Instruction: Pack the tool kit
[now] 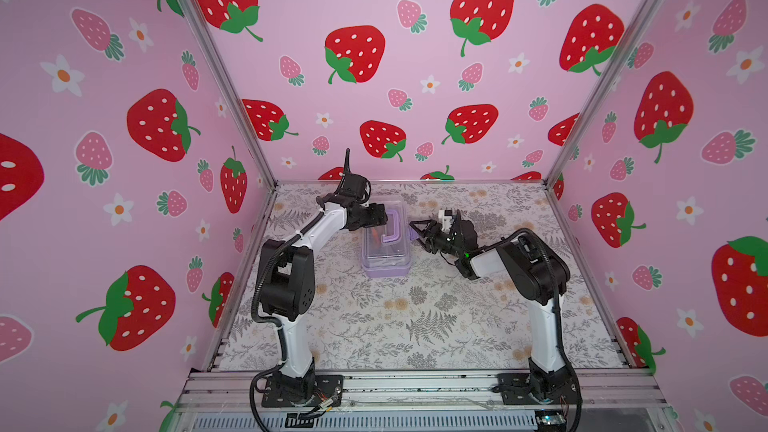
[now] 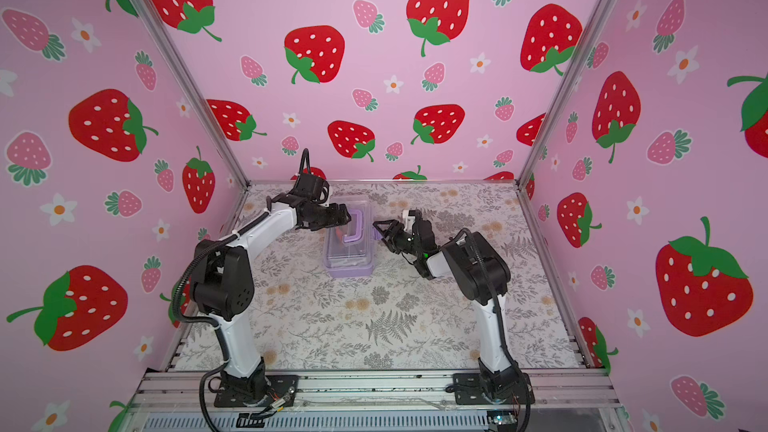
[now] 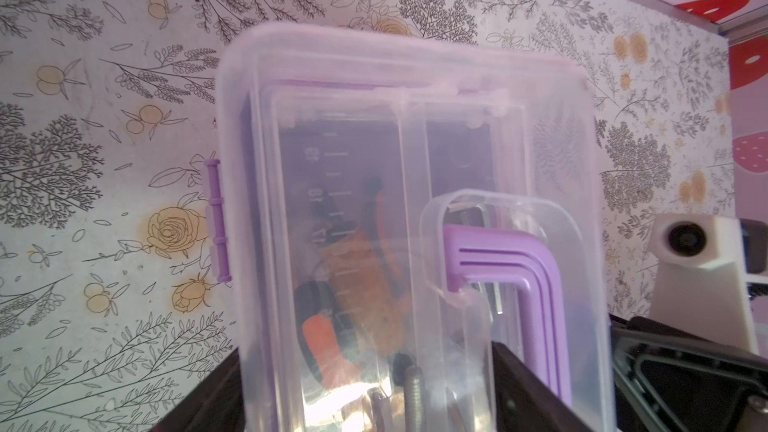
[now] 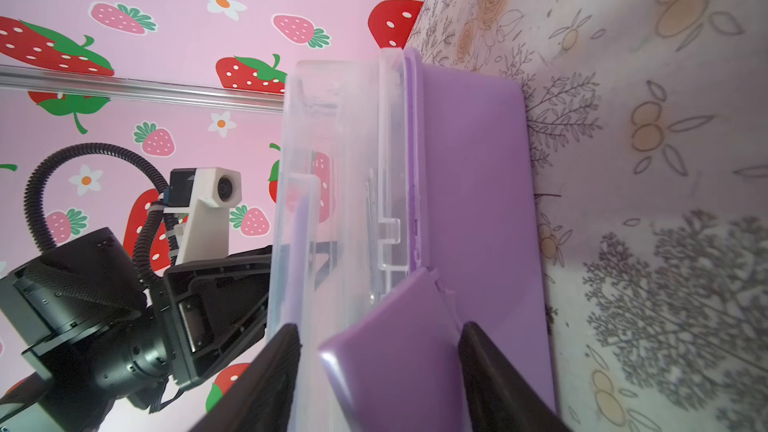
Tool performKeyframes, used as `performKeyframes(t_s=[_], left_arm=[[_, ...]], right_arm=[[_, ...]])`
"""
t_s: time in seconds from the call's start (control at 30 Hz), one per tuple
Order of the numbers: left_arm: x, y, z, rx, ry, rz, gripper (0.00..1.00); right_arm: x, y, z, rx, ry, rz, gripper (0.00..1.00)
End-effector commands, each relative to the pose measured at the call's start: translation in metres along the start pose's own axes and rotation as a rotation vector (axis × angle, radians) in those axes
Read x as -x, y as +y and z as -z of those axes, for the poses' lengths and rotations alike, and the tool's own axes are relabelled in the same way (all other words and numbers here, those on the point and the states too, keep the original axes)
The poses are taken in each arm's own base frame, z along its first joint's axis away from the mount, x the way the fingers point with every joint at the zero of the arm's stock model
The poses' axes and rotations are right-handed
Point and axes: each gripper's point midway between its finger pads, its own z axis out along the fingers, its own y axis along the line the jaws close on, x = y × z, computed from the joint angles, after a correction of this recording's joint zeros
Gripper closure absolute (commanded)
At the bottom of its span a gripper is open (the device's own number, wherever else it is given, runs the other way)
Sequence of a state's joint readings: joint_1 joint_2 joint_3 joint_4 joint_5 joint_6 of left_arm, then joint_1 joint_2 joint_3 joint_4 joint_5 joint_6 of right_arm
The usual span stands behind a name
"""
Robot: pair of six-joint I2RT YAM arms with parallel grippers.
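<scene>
The tool kit (image 1: 384, 261) (image 2: 349, 263) is a lilac case with a clear lid, lying shut on the floral mat in both top views. My left gripper (image 1: 376, 218) (image 2: 338, 216) (image 3: 365, 367) is open over the lid's far end, beside the purple handle (image 3: 498, 259). One finger sits at the lid's edge. The other lies across the lid by the handle. Orange-and-black pliers (image 3: 353, 284) show through the lid. My right gripper (image 1: 414, 232) (image 2: 376, 231) (image 4: 379, 326) is open at the case's right side (image 4: 469, 160). Its fingers stand either side of the tilted purple latch (image 4: 390, 347).
The floral table mat (image 1: 415, 326) is bounded by pink strawberry walls and aluminium posts (image 1: 224, 76). A second purple latch (image 3: 218, 222) is on the case's opposite side. The left arm's camera mount (image 4: 216, 189) is close behind the case.
</scene>
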State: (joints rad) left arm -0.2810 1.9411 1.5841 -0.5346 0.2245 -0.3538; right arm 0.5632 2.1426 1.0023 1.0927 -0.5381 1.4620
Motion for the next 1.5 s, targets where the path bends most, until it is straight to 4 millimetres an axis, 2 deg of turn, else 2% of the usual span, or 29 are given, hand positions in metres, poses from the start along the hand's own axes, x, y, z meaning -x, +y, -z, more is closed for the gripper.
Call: performKeyframes(t_s=[0.0,0.27,0.43,0.6,0.8,1.13,1.23,1.33,1.4,1.47], left_arm=[[-0.058,-0.016,-0.021,-0.061,0.233,-0.034,0.14],[-0.067,-0.021,-0.016,0.012,0.268,-0.115,0.09],[-0.058,-0.015,-0.004,0.069,0.231,-0.125,0.06],[-0.047,-0.018,0.013,0.083,0.188,-0.133,0.02],[-0.035,-0.027,0.032,0.071,0.136,-0.128,0.01],[-0.009,-0.035,0.078,0.088,0.007,-0.127,0.02],[-0.002,-0.04,0.094,0.082,-0.037,-0.11,0.04],[-0.007,-0.053,0.099,0.049,-0.038,-0.104,0.09],[-0.014,-0.066,0.098,0.03,-0.032,-0.127,0.2],[-0.02,-0.082,0.094,0.009,-0.022,-0.158,0.37]], right_arm=[[-0.003,-0.008,-0.005,-0.019,0.07,0.039,0.38],[-0.006,-0.02,-0.006,-0.053,0.11,0.058,0.45],[-0.008,-0.032,0.004,-0.07,0.113,0.042,0.46],[-0.007,-0.039,0.015,-0.067,0.108,0.026,0.47],[-0.002,-0.036,0.021,-0.047,0.104,0.025,0.6],[-0.001,-0.028,0.024,-0.018,0.122,0.028,0.68],[-0.002,-0.025,0.024,0.0,0.129,0.02,0.72],[-0.003,-0.02,0.025,0.022,0.133,0.015,0.75],[-0.004,-0.019,0.025,0.029,0.136,0.011,0.76],[-0.005,-0.018,0.025,0.034,0.142,0.003,0.78]])
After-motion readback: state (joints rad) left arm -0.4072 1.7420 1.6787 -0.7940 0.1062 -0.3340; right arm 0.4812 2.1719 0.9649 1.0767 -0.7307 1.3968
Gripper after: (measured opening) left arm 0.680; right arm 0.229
